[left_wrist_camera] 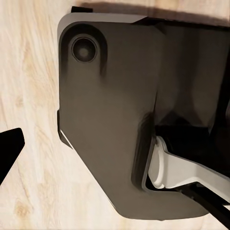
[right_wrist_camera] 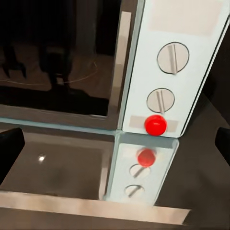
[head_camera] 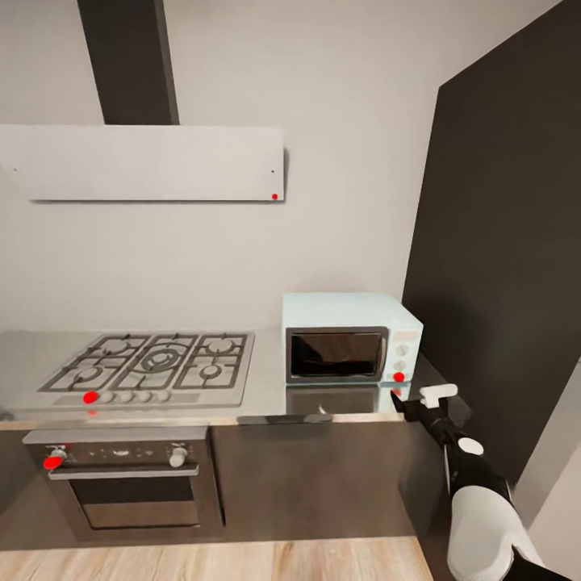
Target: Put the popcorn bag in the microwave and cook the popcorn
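Observation:
The pale mint-blue microwave (head_camera: 347, 345) stands on the grey steel countertop (head_camera: 266, 387), its dark glass door shut. My right gripper (head_camera: 403, 401) hovers just in front of the microwave's lower right corner, close below the red button (head_camera: 399, 377). In the right wrist view the white knob panel (right_wrist_camera: 172, 67) and the red button (right_wrist_camera: 155, 124) are near. The right gripper (right_wrist_camera: 115, 148) is open, with fingertips (right_wrist_camera: 9, 148) at both edges and nothing between them. The left gripper (left_wrist_camera: 115, 153) hangs over the floor, one dark fingertip (left_wrist_camera: 9, 151) showing far out. The popcorn bag and the popcorn are out of view.
A gas hob (head_camera: 153, 363) is set in the countertop left of the microwave, with a built-in steel oven (head_camera: 121, 484) below it and a hood (head_camera: 145, 161) above. A dark tall panel (head_camera: 500, 242) rises to the right. My dark base (left_wrist_camera: 110, 120) sits on the wooden floor (left_wrist_camera: 28, 72).

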